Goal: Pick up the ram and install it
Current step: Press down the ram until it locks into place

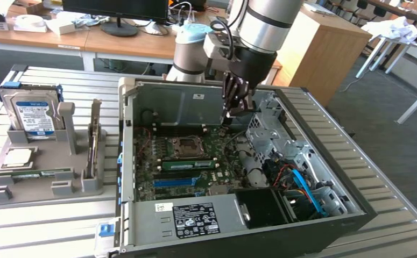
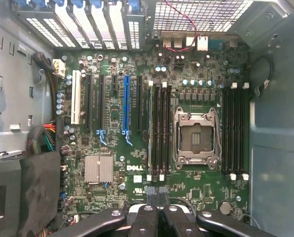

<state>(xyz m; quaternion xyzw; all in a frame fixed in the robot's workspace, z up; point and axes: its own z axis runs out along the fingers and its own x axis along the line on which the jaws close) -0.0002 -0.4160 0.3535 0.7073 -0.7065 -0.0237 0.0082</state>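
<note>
The gripper (image 1: 235,110) is clenched shut with nothing visible between its fingers. It hangs inside the open computer case (image 1: 193,88), above the motherboard (image 2: 137,168) and near the empty processor socket (image 2: 195,137). Beside that socket run the dark memory slots (image 2: 162,128); a green stick (image 1: 186,163) seems to sit in one of them already, though the angle is too poor to be sure. The ram (image 1: 33,173) to be picked stands on its long edge in the slotted holders of the grey tray (image 1: 21,199) on the exterior view's left, well apart from the gripper. It is just in front of the processor chip (image 1: 18,157) and the upright hard drive (image 1: 31,115). It looks light, thin and stiff but fragile, so it is probably best pinched across its thickness at the top edge near the middle, clear of the chips and the contact edge, with a gentle squeeze.
</note>
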